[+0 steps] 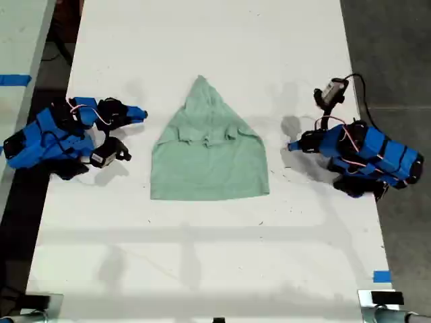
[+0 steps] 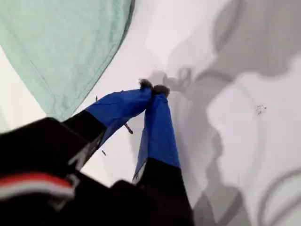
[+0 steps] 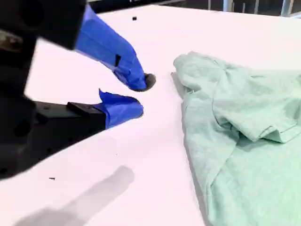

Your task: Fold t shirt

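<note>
**Plainly soft, light cloth: pinch at a hem corner**

On the white worktop (image 1: 202, 40) the small pale mint-green cloth t shirt (image 1: 209, 161) lies flat and central. It looks limp, likely to drag. My first end effector (image 2: 153, 88) is pressed together and empty; my second end effector (image 3: 140, 95) is spread and empty.
</note>
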Controlling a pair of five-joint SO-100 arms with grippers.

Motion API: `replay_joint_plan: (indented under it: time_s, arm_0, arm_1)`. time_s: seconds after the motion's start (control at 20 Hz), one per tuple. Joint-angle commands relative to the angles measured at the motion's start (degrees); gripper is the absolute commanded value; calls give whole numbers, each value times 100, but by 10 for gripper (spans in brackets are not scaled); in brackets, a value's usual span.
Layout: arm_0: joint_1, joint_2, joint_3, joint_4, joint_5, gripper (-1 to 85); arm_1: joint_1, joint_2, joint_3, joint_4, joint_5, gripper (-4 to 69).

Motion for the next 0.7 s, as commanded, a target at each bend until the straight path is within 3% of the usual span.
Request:
replay_joint_plan:
  time_s: [0.0, 0.45, 0.65]
  arm_0:
    - [413, 44, 211, -396, 536, -3]
    - [396, 44, 220, -299, 510, -3]
    - [334, 44, 220, -299, 501, -3]
  arm_1:
    - [88, 62, 211, -44, -35, 8]
    - [158, -308, -439, 149, 35, 2]
    - [-870, -4456, -1978, -1529, 501, -1]
